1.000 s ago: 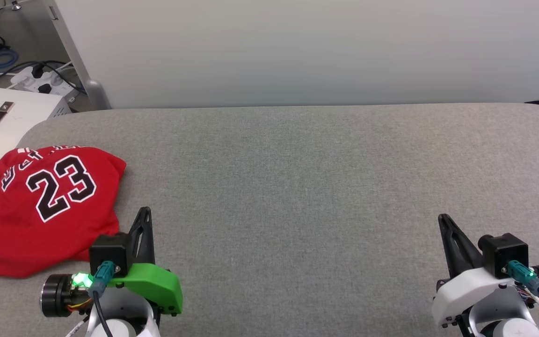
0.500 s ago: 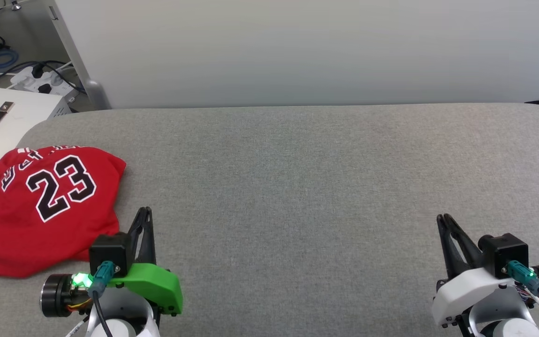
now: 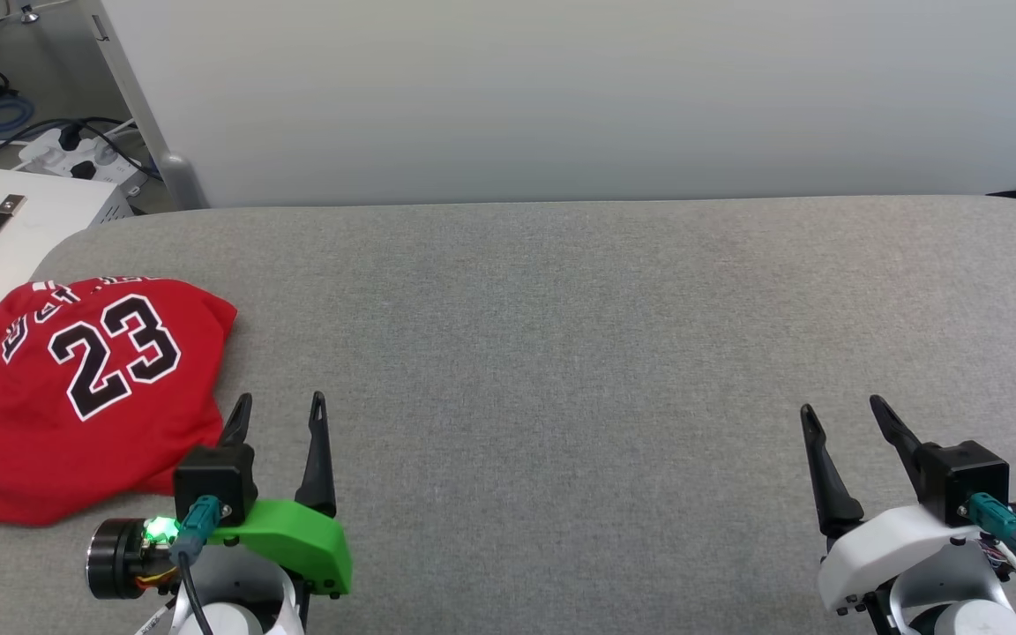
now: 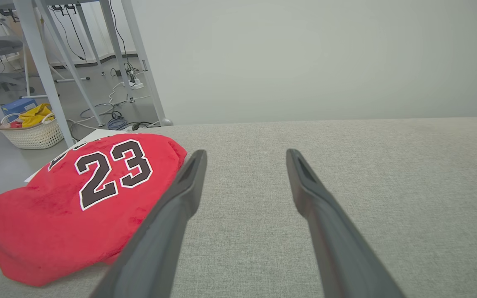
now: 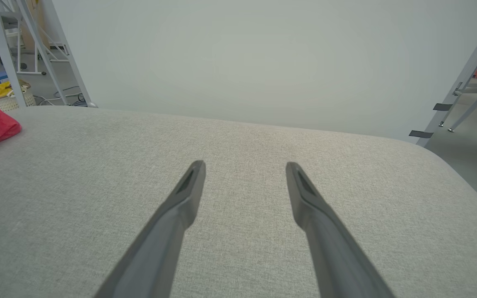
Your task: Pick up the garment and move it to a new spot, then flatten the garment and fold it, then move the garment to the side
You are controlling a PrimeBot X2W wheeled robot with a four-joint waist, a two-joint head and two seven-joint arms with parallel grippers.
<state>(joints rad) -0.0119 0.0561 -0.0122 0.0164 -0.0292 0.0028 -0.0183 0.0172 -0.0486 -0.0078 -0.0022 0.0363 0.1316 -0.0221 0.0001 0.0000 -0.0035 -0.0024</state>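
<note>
Left gripper [image 3: 282, 397] and right gripper [image 3: 840, 403] agape, empty; garment [image 3: 85, 388] near left (red jersey on table).

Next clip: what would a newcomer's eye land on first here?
First, the red jersey with its black 23, lying bunched at the left edge of the grey padded table. Then the two arms low in the head view, both open and holding nothing: the left end effector just beside the jersey, the right end effector far across the table.

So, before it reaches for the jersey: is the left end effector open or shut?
Open. The left end effector has its fingers apart, bare grey cushion between them, holding nothing.
</note>
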